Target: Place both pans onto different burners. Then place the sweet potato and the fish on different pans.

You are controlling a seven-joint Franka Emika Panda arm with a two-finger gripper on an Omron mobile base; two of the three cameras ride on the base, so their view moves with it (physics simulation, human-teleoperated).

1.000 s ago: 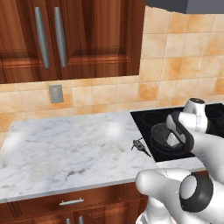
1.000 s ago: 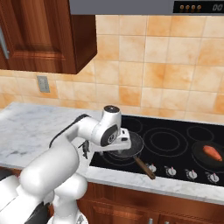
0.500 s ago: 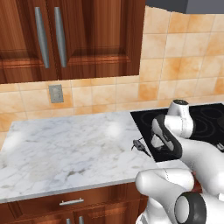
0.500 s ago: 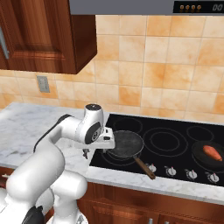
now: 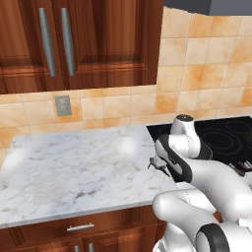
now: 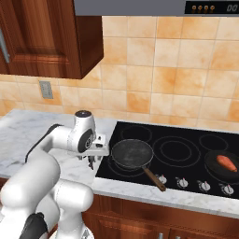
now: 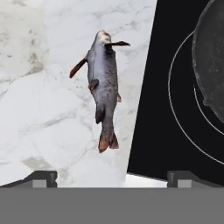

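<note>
A slim grey fish (image 7: 103,74) lies on the marble counter just left of the cooktop's edge; from the bases it is a small dark shape (image 5: 152,164) (image 6: 91,163) under the hand. My gripper (image 7: 113,177) (image 6: 95,153) (image 5: 162,161) hovers over it, open, fingers wide apart and empty. The pan with the brown wooden handle (image 6: 132,154) (image 7: 212,57) rests on the front-left burner (image 7: 175,109). At the far right the orange sweet potato (image 6: 227,162) lies in the second black pan (image 6: 211,164) on another burner.
The glossy black cooktop (image 6: 186,140) has silver knobs (image 6: 182,182) along its front edge. A marble counter (image 5: 74,162) stretches to the left, with a tiled wall and a wall outlet (image 5: 62,105) behind and wooden cabinets (image 5: 74,39) above.
My arm swung left, away from the wooden-handled pan on its burner, and the hand now hangs over the fish at the counter's edge. The pan stayed where it was.
</note>
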